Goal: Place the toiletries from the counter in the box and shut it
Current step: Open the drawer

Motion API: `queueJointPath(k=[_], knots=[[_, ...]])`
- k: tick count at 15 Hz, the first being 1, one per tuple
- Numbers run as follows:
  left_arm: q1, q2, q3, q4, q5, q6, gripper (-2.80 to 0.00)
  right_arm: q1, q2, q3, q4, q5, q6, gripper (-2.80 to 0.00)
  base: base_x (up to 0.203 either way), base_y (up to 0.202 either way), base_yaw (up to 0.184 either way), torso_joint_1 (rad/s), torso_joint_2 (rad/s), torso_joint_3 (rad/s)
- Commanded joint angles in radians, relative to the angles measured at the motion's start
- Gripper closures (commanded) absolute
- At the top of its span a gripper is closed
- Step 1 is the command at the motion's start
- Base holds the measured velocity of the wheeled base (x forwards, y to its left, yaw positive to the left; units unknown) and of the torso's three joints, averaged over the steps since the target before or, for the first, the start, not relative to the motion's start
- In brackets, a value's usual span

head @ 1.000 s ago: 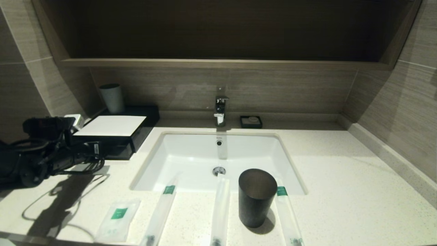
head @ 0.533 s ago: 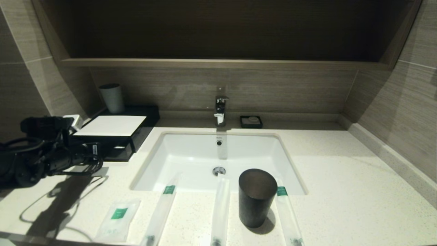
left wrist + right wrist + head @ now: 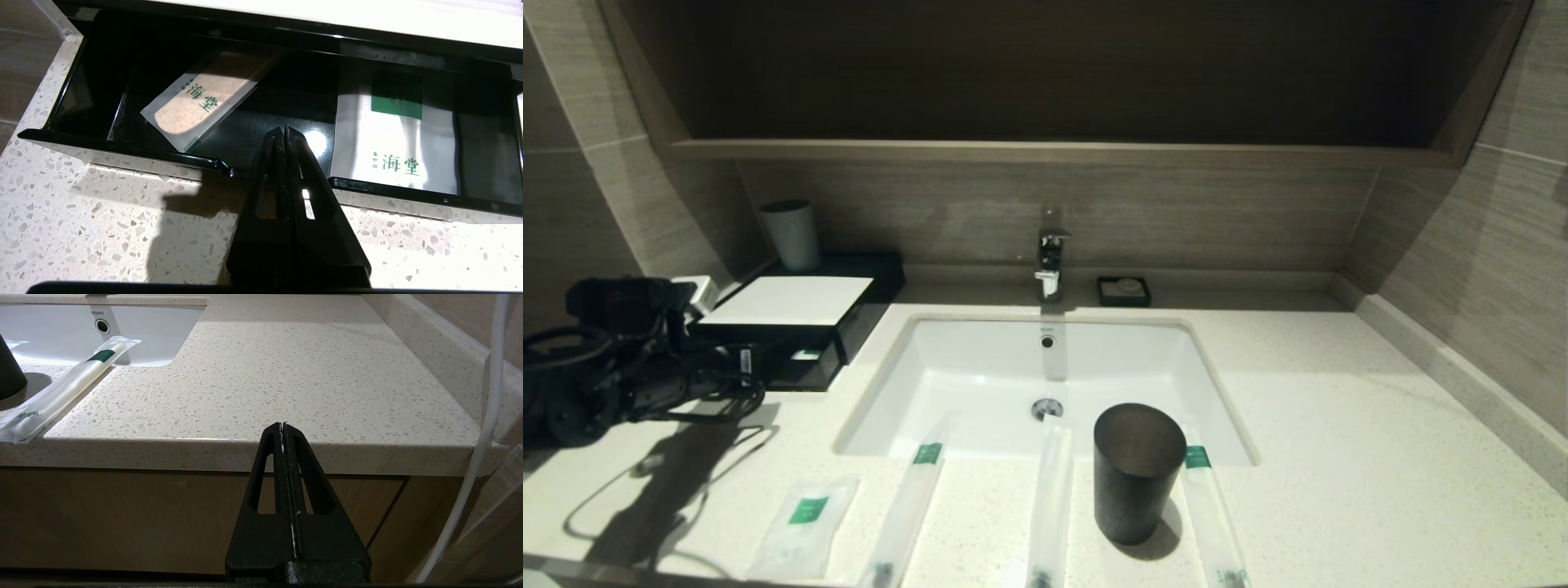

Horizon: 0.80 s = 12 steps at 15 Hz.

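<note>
Four sachets: three long narrow translucent white plastic sachets (image 3: pixel 907 506) (image 3: pixel 1049 498) (image 3: pixel 1213 514) + one shorter flat rectangular sachet (image 3: pixel 805 527), all on cream-white speckled stone counter (image 3: pixel 1339 457), near edge.
Box: low black rectangular box w/ white top panel (image 3: pixel 792 314), back-left of counter; front drawer (image 3: pixel 61 136) pulled out.
Drawer contents: two flat white packets (image 3: pixel 200 108) (image 3: pixel 394 141) inside.
L gripper (image 3: pixel 284 130): fingers clenched, empty, tips over drawer's front lip.
R gripper (image 3: pixel 283 425): pinched closed, empty, parked off counter's front edge.
Dark cylindrical cup (image 3: pixel 1137 474): upright betw. middle & right sachets.
</note>
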Motion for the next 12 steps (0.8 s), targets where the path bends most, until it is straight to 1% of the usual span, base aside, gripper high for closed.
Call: queueJointPath(k=[1, 6, 9, 12], knots=[[0.0, -0.013, 0.005, 0.011, -0.001, 0.0, 0.0, 0.0, 0.0, 0.0, 0.0, 0.0, 0.0, 0.0, 0.0, 0.0, 0.0, 0.0, 0.0, 0.0], [0.0, -0.031, 0.019, 0.029, -0.001, -0.001, 0.0, 0.0, 0.0, 0.0, 0.0, 0.0, 0.0, 0.0, 0.0, 0.0, 0.0, 0.0, 0.0, 0.0], [0.0, -0.064, 0.029, 0.068, -0.001, 0.0, 0.0, 0.001, -0.001, 0.0, 0.0, 0.0, 0.0, 0.0, 0.0, 0.0, 0.0, 0.0, 0.0, 0.0], [0.0, -0.092, 0.05, 0.077, -0.001, 0.0, 0.0, 0.0, -0.002, 0.0, 0.0, 0.0, 0.0, 0.0, 0.0, 0.0, 0.0, 0.0, 0.0, 0.0]])
